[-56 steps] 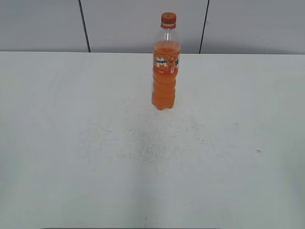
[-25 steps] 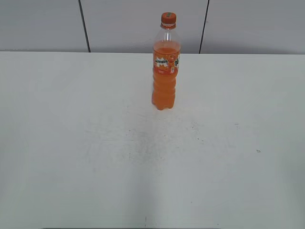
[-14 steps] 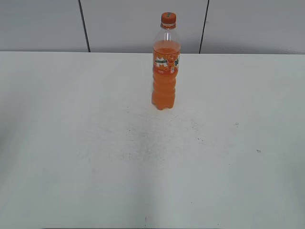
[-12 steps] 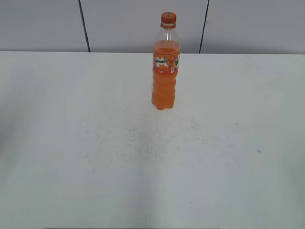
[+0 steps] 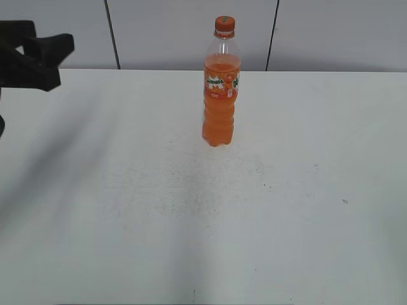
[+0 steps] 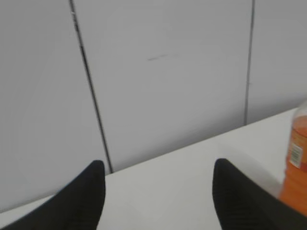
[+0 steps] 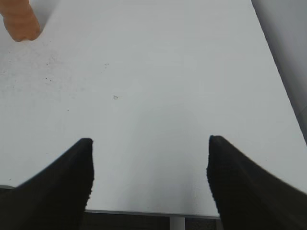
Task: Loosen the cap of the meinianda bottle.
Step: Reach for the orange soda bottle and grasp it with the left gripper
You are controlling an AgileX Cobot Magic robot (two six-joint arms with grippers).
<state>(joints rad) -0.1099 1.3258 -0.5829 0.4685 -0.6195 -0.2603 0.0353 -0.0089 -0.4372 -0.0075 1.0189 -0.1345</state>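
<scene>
Nearest the camera in the exterior view, the white bench lies bare across the lower frame, faintly speckled with dark marks toward the middle. Farther back, just right of centre in the upper half, the bottle stands upright on the bench, its orange liquid filling it to the shoulder, with the cap seated on its neck at the top of the frame. Nothing touches the bottle or the cap. At the upper left edge the left pincer juts in as a dark shape held above the bench, well apart from the bottle. Its wrist view shows the left pincer with its two fingers spread wide and nothing between them, facing the grey panelled wall, the bottle at the right edge. The right pincer shows only in its own wrist view, tilted down over the bench, fingers likewise wide apart and empty, with the base of the bottle in the upper left corner.
</scene>
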